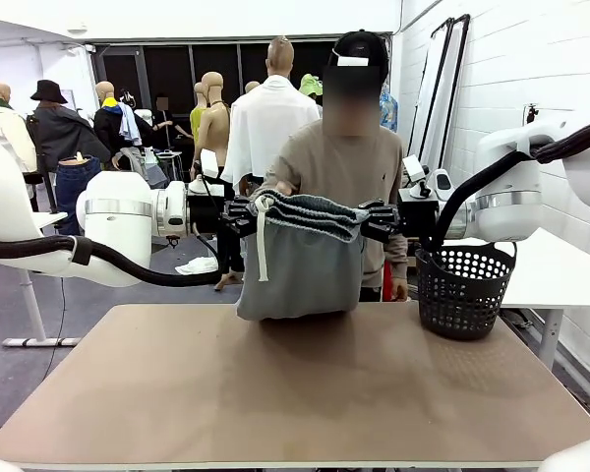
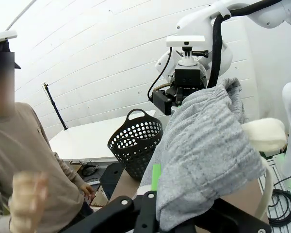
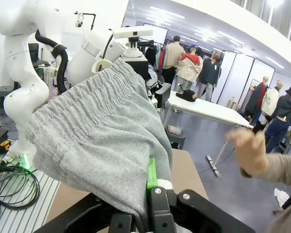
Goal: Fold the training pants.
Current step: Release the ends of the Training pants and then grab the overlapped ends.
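Note:
The light-grey training pants (image 1: 300, 261) hang above the far half of the table, bunched waistband on top and a white drawstring (image 1: 261, 241) dangling at their left. My left gripper (image 1: 242, 216) is shut on the waistband's left end and my right gripper (image 1: 379, 220) is shut on its right end, both at the same height. The lower edge of the cloth hangs a little above the tabletop. In the left wrist view the grey fabric (image 2: 203, 155) drapes over my fingers (image 2: 156, 177). The right wrist view has the fabric (image 3: 97, 141) pinched beside a green pad (image 3: 151, 175).
A person in a beige sweater (image 1: 349, 162) stands right behind the pants, one hand raised (image 3: 247, 150). A black perforated basket (image 1: 462, 287) sits at the table's far right corner. The brown tabletop (image 1: 295, 393) spreads out in front of the pants.

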Motion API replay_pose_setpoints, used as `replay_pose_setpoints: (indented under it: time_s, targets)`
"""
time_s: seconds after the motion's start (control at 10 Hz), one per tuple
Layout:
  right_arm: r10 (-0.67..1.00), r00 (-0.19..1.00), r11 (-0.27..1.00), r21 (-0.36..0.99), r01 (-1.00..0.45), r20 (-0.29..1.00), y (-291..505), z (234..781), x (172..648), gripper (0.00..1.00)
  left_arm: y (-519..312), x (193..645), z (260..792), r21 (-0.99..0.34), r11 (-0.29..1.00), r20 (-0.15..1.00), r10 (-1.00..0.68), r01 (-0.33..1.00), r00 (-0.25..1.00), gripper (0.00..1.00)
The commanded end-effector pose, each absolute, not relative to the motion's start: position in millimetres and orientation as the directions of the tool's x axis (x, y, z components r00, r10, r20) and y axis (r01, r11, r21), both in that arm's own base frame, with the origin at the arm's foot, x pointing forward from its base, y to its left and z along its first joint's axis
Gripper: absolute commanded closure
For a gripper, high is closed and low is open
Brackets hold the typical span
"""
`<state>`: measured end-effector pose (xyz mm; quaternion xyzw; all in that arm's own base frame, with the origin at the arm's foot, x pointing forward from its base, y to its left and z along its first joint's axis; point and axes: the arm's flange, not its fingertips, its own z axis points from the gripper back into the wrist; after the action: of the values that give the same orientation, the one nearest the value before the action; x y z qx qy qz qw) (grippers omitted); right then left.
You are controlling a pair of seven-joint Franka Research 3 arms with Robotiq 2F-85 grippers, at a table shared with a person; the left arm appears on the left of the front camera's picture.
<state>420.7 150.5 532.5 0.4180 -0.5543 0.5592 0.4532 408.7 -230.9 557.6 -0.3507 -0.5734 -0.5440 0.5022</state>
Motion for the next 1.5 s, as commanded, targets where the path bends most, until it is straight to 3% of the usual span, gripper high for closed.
replay_pose_setpoints:
  time_s: [0.0, 1.4]
  targets:
    - [0.041, -0.243, 0.025, -0.244, -0.969, 0.969, 150.3, 534.1, 420.2, 1.00, -231.5, 406.7, 558.3, 0.275, 0.152, 0.957, -0.141, 0.950, -0.254, 1.00]
    - [0.041, -0.243, 0.025, -0.244, -0.969, 0.969, 150.3, 534.1, 420.2, 1.00, -231.5, 406.7, 558.3, 0.275, 0.152, 0.957, -0.141, 0.950, -0.254, 1.00]
